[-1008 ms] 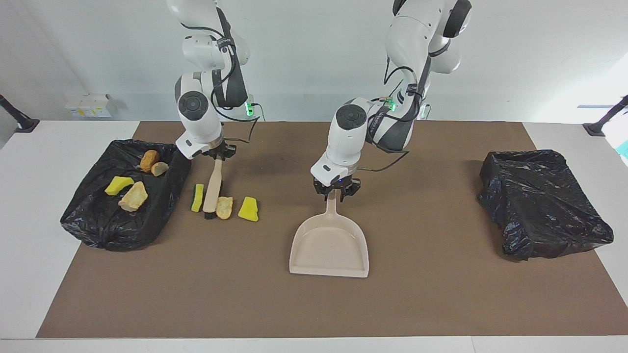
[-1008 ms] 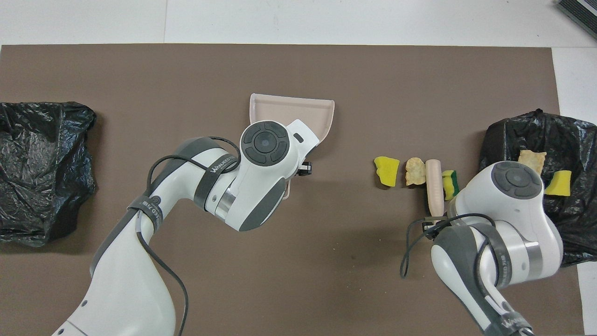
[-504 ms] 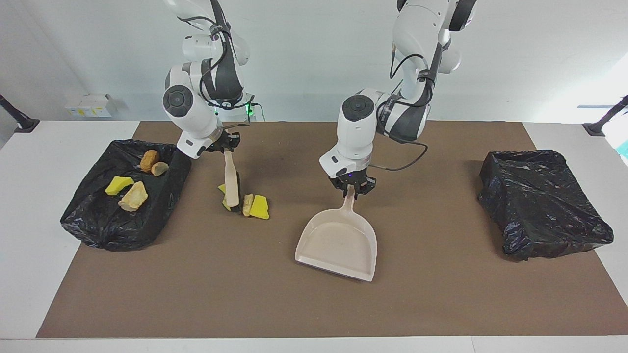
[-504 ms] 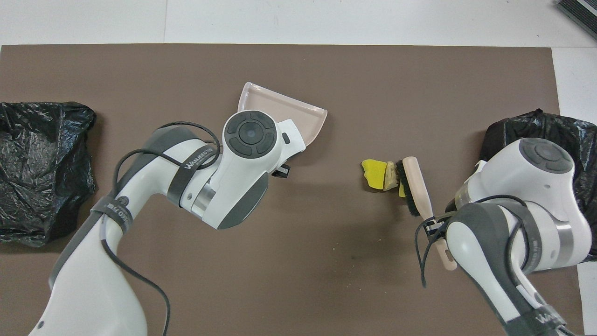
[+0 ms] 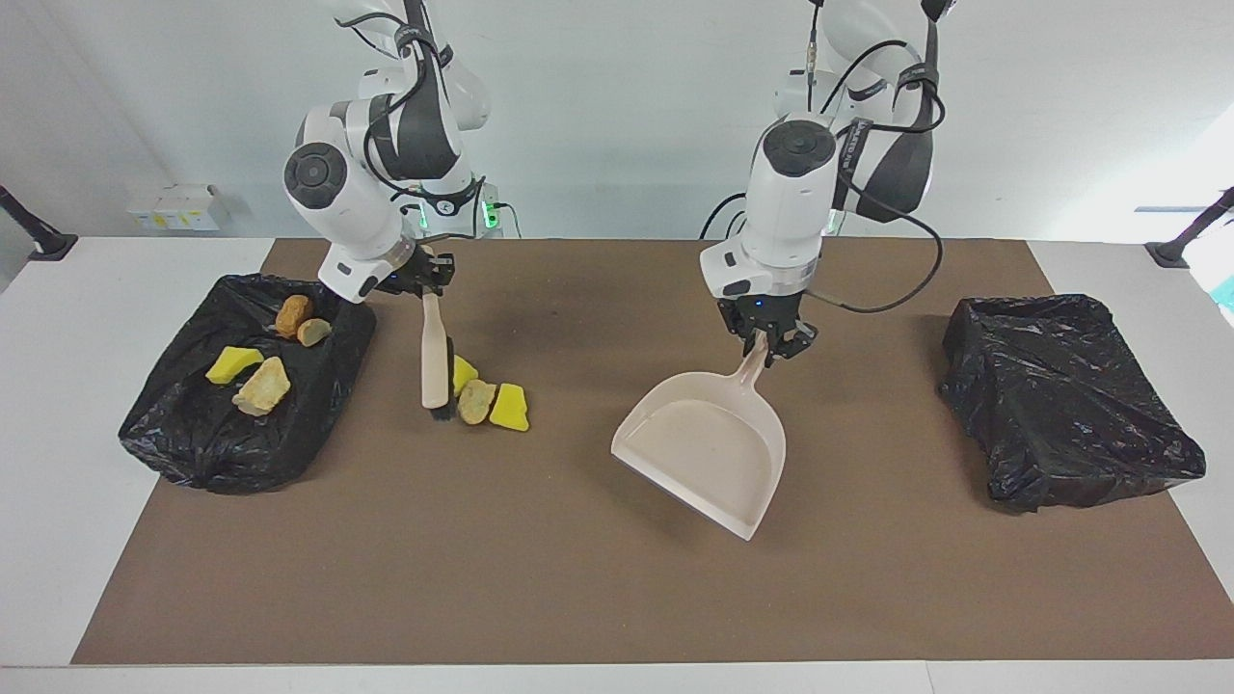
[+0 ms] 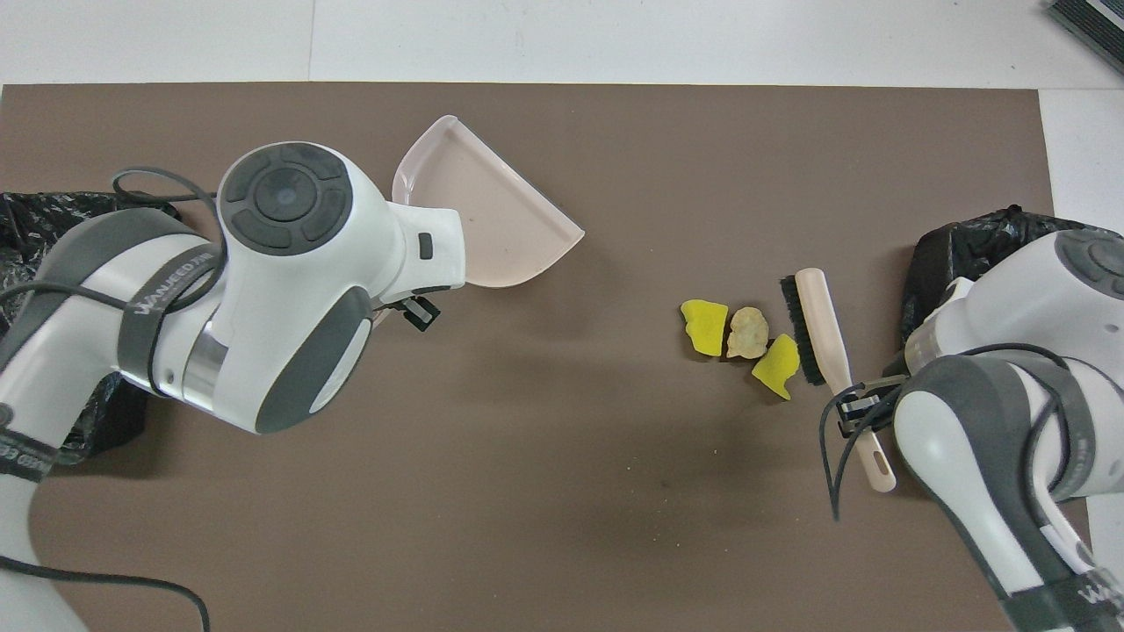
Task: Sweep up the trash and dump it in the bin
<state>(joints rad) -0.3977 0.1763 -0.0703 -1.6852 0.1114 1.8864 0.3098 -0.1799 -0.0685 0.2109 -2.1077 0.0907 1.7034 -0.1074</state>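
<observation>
Three pieces of trash lie together on the brown mat: a yellow chunk [image 5: 464, 371] [image 6: 777, 364], a tan lump [image 5: 475, 401] [image 6: 747, 332] and another yellow chunk [image 5: 509, 406] [image 6: 704, 316]. My right gripper [image 5: 424, 289] [image 6: 856, 408] is shut on the handle of a beige brush [image 5: 436, 361] [image 6: 821, 325], whose bristles hang above the mat beside the trash. My left gripper [image 5: 768, 337] is shut on the handle of the beige dustpan [image 5: 709, 453] [image 6: 483, 211], which hangs tilted over the middle of the mat. The black-lined bin [image 5: 174, 439] [image 6: 975, 250] at the right arm's end holds several more lumps.
A second black-lined bin [image 5: 1065, 400] [image 6: 26, 211] sits at the left arm's end of the mat. In the overhead view the left arm's wrist covers the dustpan's handle. White table borders the mat on all sides but the arms' side.
The brush pushed the three pieces together toward the middle, then drew back a little. My left arm lifted the dustpan, turned it and swung it toward the left arm's end.
</observation>
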